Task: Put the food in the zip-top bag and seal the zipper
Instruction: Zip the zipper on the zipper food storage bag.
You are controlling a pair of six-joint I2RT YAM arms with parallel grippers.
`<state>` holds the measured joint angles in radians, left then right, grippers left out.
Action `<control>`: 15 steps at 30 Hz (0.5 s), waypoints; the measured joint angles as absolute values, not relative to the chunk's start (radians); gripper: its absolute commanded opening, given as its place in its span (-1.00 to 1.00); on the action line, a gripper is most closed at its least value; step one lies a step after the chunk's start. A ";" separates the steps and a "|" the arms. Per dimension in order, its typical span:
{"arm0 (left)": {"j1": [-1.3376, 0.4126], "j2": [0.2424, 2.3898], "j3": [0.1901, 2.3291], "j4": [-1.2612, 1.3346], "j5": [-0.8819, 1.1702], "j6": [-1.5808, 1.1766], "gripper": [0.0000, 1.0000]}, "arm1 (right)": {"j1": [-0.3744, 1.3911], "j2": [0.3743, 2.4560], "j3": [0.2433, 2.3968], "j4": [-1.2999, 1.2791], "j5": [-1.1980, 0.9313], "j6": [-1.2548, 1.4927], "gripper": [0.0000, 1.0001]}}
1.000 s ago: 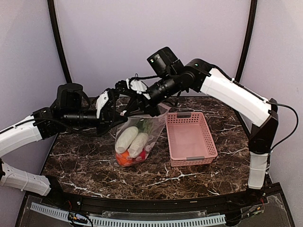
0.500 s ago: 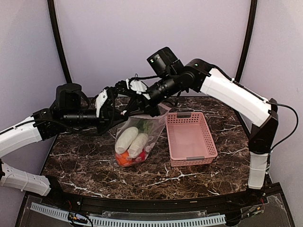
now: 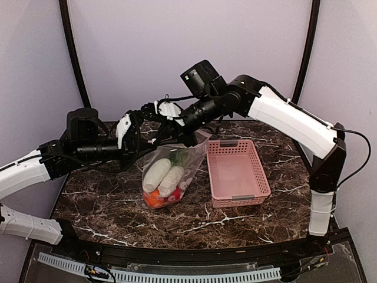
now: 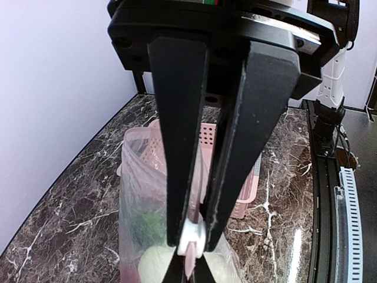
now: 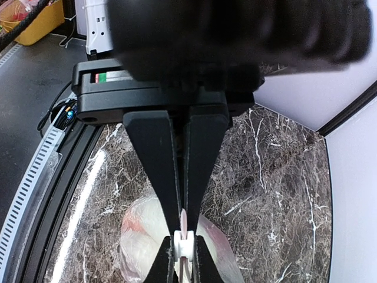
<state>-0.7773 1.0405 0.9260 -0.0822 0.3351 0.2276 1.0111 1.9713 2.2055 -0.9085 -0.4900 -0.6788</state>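
The food (image 3: pixel 160 177) was found inside the zip-top bag (image 3: pixel 191 158), which stood left of centre on the table (image 3: pixel 100 206) with its base on the marble. A pink basket (image 3: pixel 235 171) lay just beside it on the right. Loading was therefore judged complete, and the sealing step was judged to be in hand.

Farther back and higher, the bag mouth was held up between both arms. The left gripper (image 4: pixel 191 232) was seen clamped on the zipper (image 4: pixel 191 242), with a small white piece pinched at the fingertips. The right gripper (image 5: pixel 183 242) was likewise closed tight on a white piece of the same strip. Which piece was the slider could not be told.

For the next move, one end would need to be anchored while the slider was drawn along the taut mouth. The left arm was extended horizontally from the left. The right arm was arched over from the far right, its wrist angled down and leftward.
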 measured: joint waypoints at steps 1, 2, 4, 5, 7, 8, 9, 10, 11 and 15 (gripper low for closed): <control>-0.777 1.034 0.921 -0.082 0.329 0.228 -0.99 | 1.011 1.971 2.202 -0.907 -0.485 -0.678 -0.99; -0.777 1.029 0.916 -0.081 0.322 0.228 -0.99 | 1.010 1.971 2.201 -0.905 -0.482 -0.678 -0.98; -0.777 1.024 0.912 -0.079 0.313 0.228 -0.98 | 1.005 1.971 2.197 -0.905 -0.475 -0.676 -0.98; -0.777 1.021 0.909 -0.077 0.308 0.228 -0.98 | 1.001 1.971 2.197 -0.905 -0.473 -0.676 -0.98; -0.777 1.015 0.905 -0.076 0.295 0.228 -0.98 | 0.991 1.971 2.197 -0.907 -0.470 -0.676 -0.98; -0.777 1.013 0.904 -0.075 0.289 0.228 -0.99 | 0.987 1.971 2.196 -0.910 -0.470 -0.676 -0.98; -0.777 1.011 0.902 -0.073 0.284 0.229 -0.98 | 0.981 1.971 2.196 -0.913 -0.470 -0.676 -0.98; -0.777 1.010 0.900 -0.069 0.277 0.229 -0.99 | 0.975 1.971 2.194 -0.915 -0.470 -0.677 -0.99; -0.777 1.009 0.899 -0.068 0.271 0.230 -0.98 | 0.969 1.971 2.191 -0.916 -0.470 -0.677 -0.99; -0.777 0.999 0.883 -0.067 0.244 0.242 -0.99 | 0.947 1.966 2.164 -0.920 -0.471 -0.681 -1.00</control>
<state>-0.7773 0.9993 0.8825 -0.0669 0.2443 0.2420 0.9466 1.9663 2.1639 -0.9195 -0.4706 -0.6811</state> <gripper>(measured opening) 0.011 0.068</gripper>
